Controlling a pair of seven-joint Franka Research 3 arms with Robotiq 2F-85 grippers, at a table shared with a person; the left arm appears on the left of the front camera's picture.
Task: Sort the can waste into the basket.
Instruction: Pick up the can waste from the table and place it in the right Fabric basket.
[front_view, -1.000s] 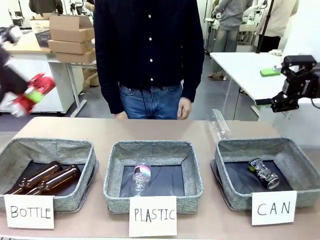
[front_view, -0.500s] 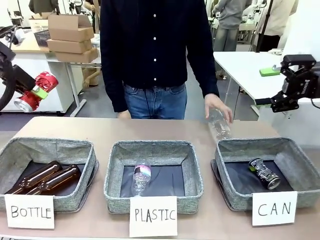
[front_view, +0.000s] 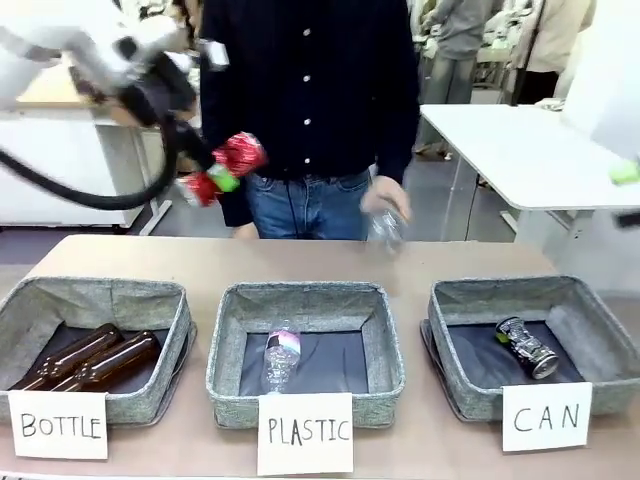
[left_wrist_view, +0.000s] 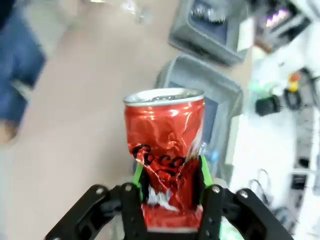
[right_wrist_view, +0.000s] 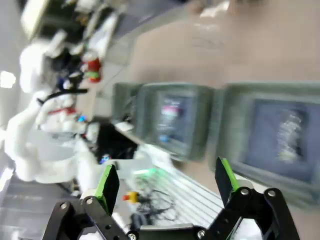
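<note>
My left gripper (front_view: 221, 178) hangs high over the table's far side, between the BOTTLE and PLASTIC baskets, shut on the crushed red can (front_view: 228, 165). In the left wrist view the green pads (left_wrist_view: 138, 175) pinch the lower half of the red can (left_wrist_view: 166, 145), whose open end points away. The black can (front_view: 527, 347) lies inside the CAN basket (front_view: 500, 288) at the right, behind its white card (front_view: 547, 416). My right gripper (right_wrist_view: 167, 182) is open with nothing between its fingers, looking down at the blurred CAN basket (right_wrist_view: 235, 95).
The person's hand (front_view: 383, 198) holds a clear plastic bottle (front_view: 384, 230) above the table's far edge. The PLASTIC basket (front_view: 305, 296) holds one clear bottle (front_view: 282, 355). The BOTTLE basket (front_view: 95, 290) holds two brown glass bottles (front_view: 95, 360).
My left arm has swung right with the red can, from the far left to near the middle. The person's hand picked up the clear bottle. My right gripper moved off to the right edge.
</note>
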